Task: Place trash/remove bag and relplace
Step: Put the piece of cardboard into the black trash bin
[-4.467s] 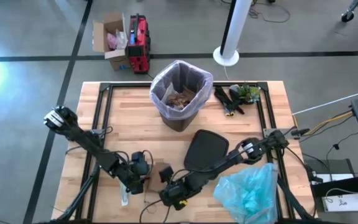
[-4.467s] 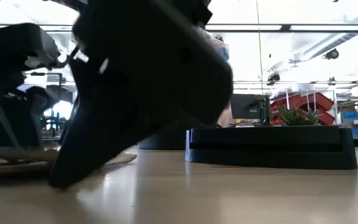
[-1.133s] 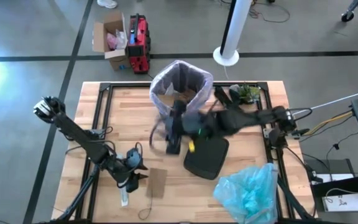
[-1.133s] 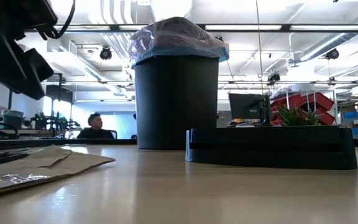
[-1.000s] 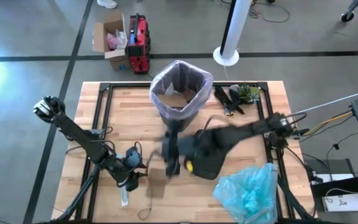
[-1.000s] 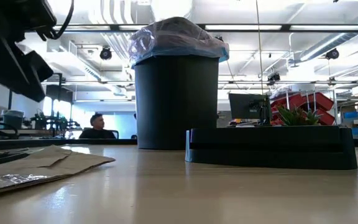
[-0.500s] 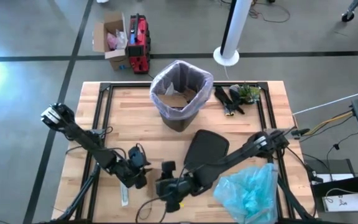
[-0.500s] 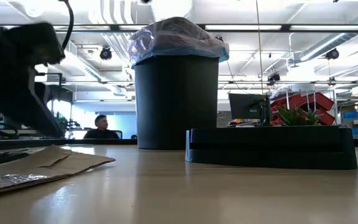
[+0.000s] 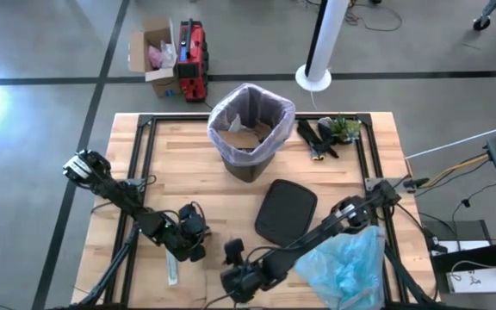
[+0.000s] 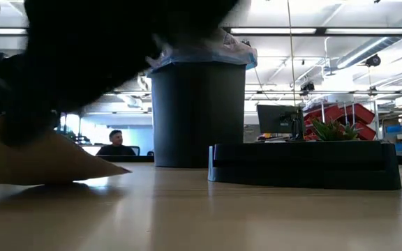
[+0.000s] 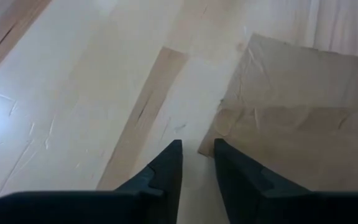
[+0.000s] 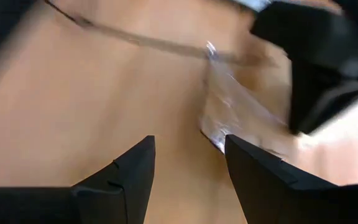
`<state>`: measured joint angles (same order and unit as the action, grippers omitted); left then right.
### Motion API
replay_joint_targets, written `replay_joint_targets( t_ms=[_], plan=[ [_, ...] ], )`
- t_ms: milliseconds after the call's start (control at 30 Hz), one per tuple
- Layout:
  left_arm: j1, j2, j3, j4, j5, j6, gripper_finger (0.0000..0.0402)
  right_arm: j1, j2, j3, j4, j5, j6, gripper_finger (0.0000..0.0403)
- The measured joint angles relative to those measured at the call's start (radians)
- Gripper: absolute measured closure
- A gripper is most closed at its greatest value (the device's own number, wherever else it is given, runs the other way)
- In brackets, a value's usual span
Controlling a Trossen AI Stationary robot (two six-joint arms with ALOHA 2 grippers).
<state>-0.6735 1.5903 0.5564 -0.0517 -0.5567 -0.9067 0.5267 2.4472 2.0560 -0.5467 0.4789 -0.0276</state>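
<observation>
– Brown paper [image 11: 291, 118] lies to the right of our left gripper [image 11: 197, 149], does it not?
– It does. Its near corner sits at the mouth of the fingers and the sheet spreads away to the right, its long side running across our reach. We leave only a narrow gap there, with nothing pinched that we can see.
– And our right gripper [image 12: 188, 140]?
– Part open and empty, low over the table just beside the left, with a clear wrapper [image 12: 229, 118] ahead of it. The left is nearer the paper.
– What has changed?
– A second ago our right arm was up by the bin [image 9: 250, 168]; it has since come down. Our left fingers have drawn closer together.
– The bag [image 9: 278, 116]?
– Lining the bin, well beyond both grippers.
</observation>
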Motion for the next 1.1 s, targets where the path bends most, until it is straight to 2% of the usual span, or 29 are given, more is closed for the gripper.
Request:
replay_joint_targets(
  t_ms=[100,400,533,667,767,900,1100],
  plan=[
    [0.000,-0.003,0.000,0.000,0.005,0.000,0.0325,-0.007,0.022,0.000,0.003,0.071,-0.001,0.0222],
    [0.002,-0.004,-0.002,0.006,0.018,0.003,0.0320,-0.049,0.043,0.000,0.079,0.063,-0.041,0.0228],
    [0.002,-0.014,0.000,0.006,0.019,0.008,0.0320,-0.065,0.043,0.001,0.118,0.063,-0.052,0.0273],
    [0.002,-0.049,0.000,-0.003,0.038,0.058,0.0320,-0.073,0.041,0.001,0.111,0.063,-0.042,0.0351],
    [0.001,-0.106,-0.002,-0.018,0.097,0.143,0.0319,-0.073,0.029,0.002,0.095,0.063,-0.041,0.0394],
    [-0.001,-0.223,-0.002,-0.101,0.160,0.237,0.0319,-0.069,0.001,0.055,-0.011,0.084,-0.040,0.0389],
    [-0.012,-0.445,-0.001,-0.264,0.150,0.244,0.0319,-0.067,-0.104,0.148,-0.137,0.174,-0.096,0.0399]
  ],
)
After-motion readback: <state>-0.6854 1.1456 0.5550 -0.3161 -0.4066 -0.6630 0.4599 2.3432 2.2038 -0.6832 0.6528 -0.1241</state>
